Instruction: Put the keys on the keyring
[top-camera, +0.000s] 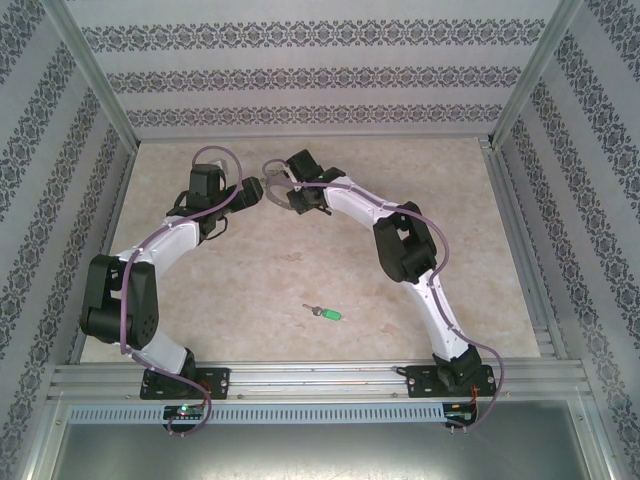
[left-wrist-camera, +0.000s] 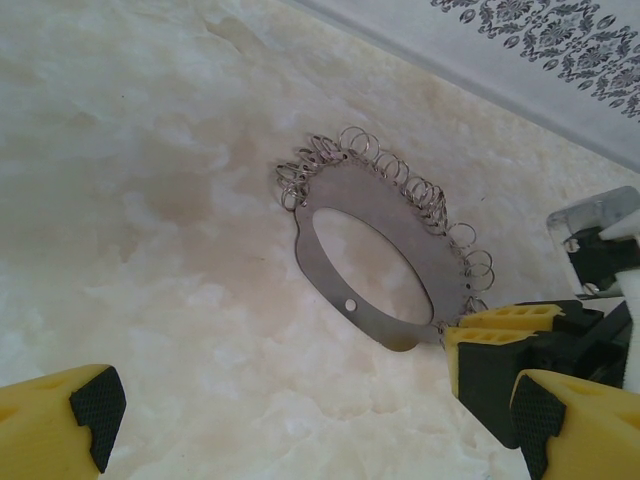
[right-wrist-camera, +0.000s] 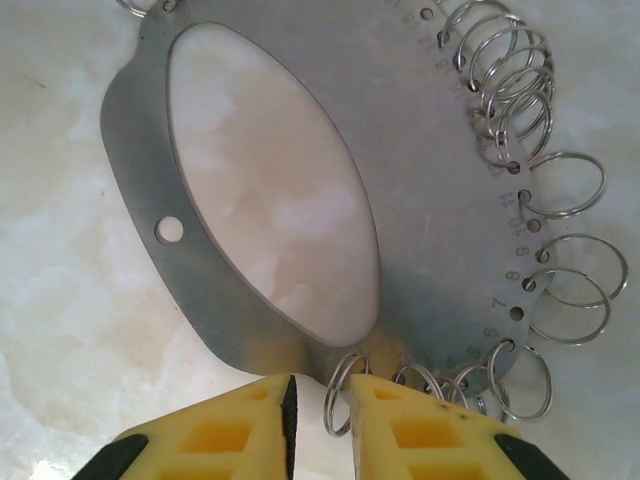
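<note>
Top external | both arms reach inward | left end effector (left-wrist-camera: 312, 405) agape | right end effector (right-wrist-camera: 318, 400) part open at keyring (right-wrist-camera: 440, 200) edge

Small stamped numbers run along the rim of the flat metal keyring (right-wrist-camera: 440, 230), one beside each small hole in its edge. In the right wrist view they lie just beyond the right gripper (right-wrist-camera: 320, 392) and to its right. Going away from the fingertips, 6, 7, 8 and 10 can be read. The others are too blurred to read.
</note>
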